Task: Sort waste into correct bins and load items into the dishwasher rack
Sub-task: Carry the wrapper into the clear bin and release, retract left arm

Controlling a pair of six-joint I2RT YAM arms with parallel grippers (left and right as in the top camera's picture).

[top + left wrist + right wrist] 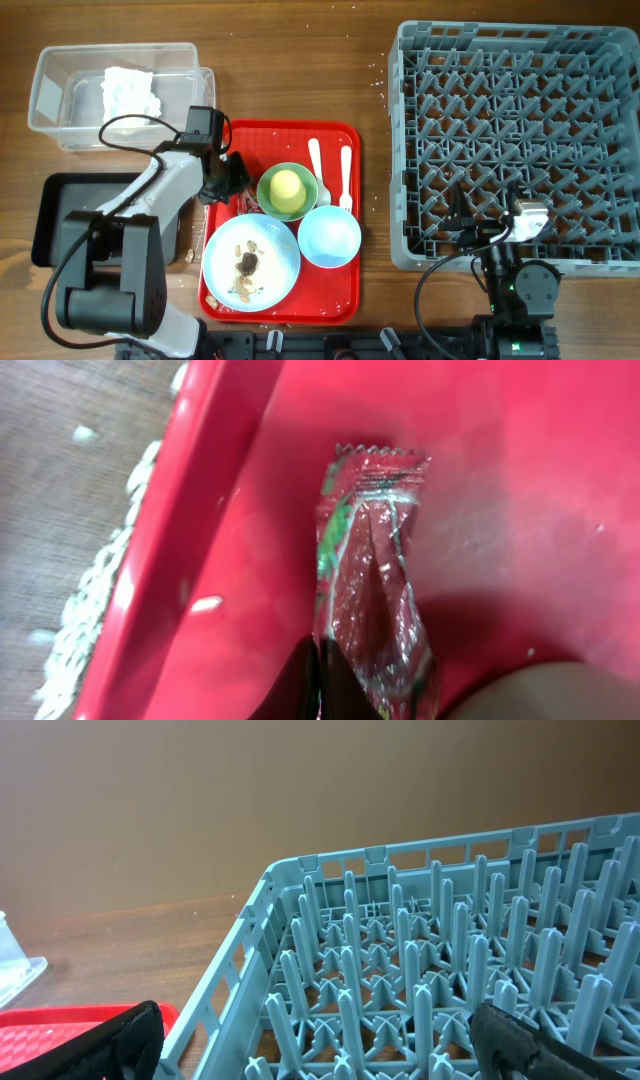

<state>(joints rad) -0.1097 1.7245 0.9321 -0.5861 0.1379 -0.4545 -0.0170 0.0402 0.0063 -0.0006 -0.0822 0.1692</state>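
Note:
The small red printed wrapper [372, 575] lies on the red serving tray [230, 560] near its left rim. My left gripper [320, 682] is shut, pinching the wrapper's near edge; overhead it sits at the tray's left side [226, 180]. The white napkin [130, 92] lies in the clear tub [60, 75]. The black tray [55, 215] is at the left. The plate [272, 240] holds food scraps [247, 263]. The yellow cup [287, 185] sits in the green bowl [270, 200]. My right gripper [315, 1030] is open and empty over the grey rack's [520, 140] front-left part.
The light blue bowl [329, 237], white spoon [315, 160] and fork [346, 175] lie on the red tray [340, 135]. White crumbs dot the wood left of the tray [90, 600]. The rack's upright pegs [430, 950] stand just below the right gripper.

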